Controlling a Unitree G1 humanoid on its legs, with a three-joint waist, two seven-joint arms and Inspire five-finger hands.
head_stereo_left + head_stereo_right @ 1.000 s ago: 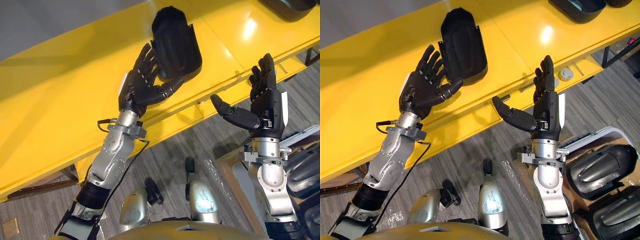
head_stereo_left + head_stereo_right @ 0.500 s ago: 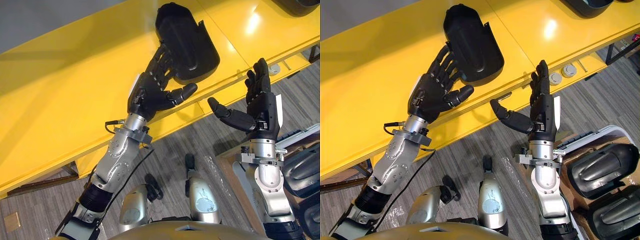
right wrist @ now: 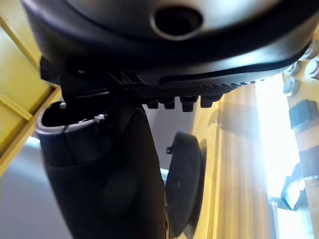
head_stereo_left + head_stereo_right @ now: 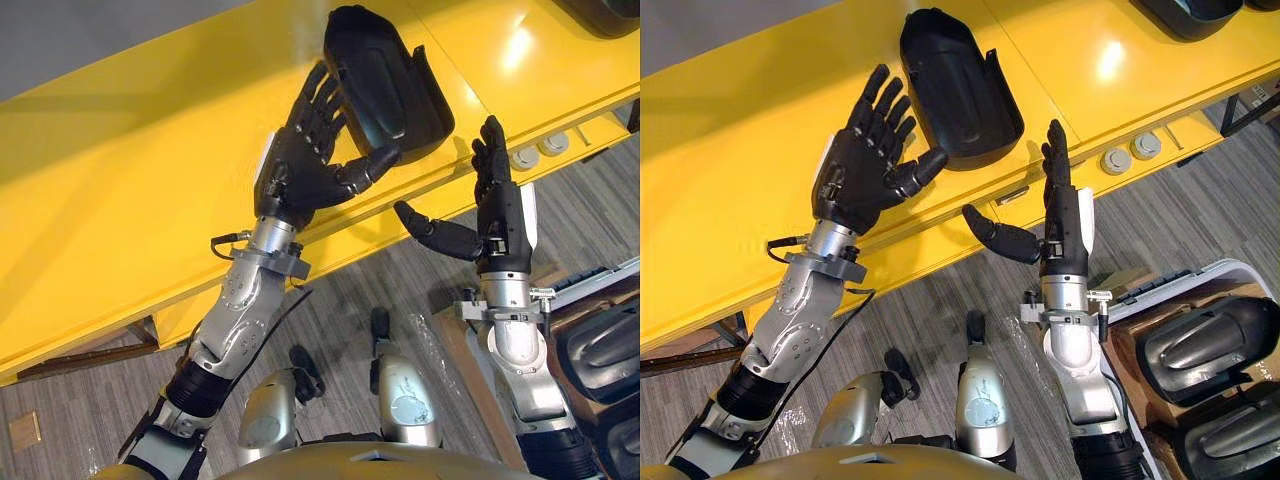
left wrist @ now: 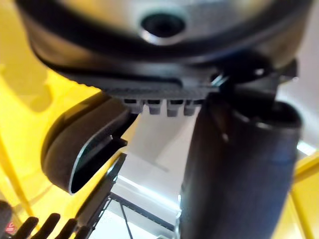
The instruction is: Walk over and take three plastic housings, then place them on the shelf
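Observation:
A black plastic housing (image 4: 960,85) lies on the yellow shelf (image 4: 740,150), hollow side up. My left hand (image 4: 865,165) is open beside its left side, fingers straight; the thumb tip reaches its near edge, and I cannot tell whether it touches. The left wrist view shows the housing (image 5: 84,144) past the thumb (image 5: 239,164). My right hand (image 4: 1060,210) is open and upright just off the shelf's front edge, right of the housing and holding nothing. The housing (image 3: 184,184) also appears in the right wrist view.
A second black housing (image 4: 1190,15) sits on the shelf at the far right. More housings (image 4: 1205,345) lie in a box on the floor at the lower right. Two round silver knobs (image 4: 1115,160) sit on the shelf's front edge.
My left hand is still beside the housing, which now lies further right on the shelf. The hand has stayed open beside it. My right hand has moved left toward the housing.

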